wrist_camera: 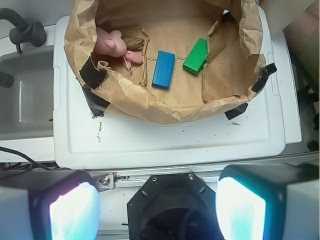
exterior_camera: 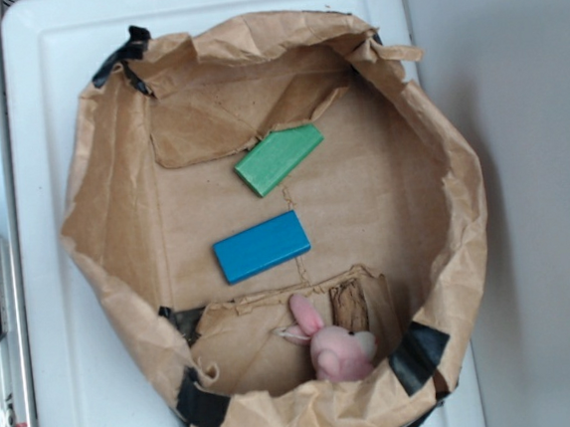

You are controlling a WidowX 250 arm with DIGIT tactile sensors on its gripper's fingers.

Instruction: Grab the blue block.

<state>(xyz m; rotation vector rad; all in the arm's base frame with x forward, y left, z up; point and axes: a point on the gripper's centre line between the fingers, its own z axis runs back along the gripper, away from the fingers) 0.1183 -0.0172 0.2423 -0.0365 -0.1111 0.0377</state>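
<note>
While it lies flat on the brown paper floor, the blue block sits near the middle of the exterior view, a little below centre, with nothing touching it. In the wrist view the same blue block appears in the upper middle of the frame. The green block lies above it and slightly to the right in the exterior view, near but apart from it, with one slanted corner. Below the blue block, at the lower middle of the frame, a pink plush bunny leans against the inner wall. All three things are inside a crumpled paper bag with a rolled rim, fixed with pieces of black tape. The bag stands on a white worktop. A grey sink is at the left edge of the wrist view. The gripper is at the bottom of the wrist view, outside the bag and well apart from the blue block; its fingers stand wide and hold nothing.
</note>
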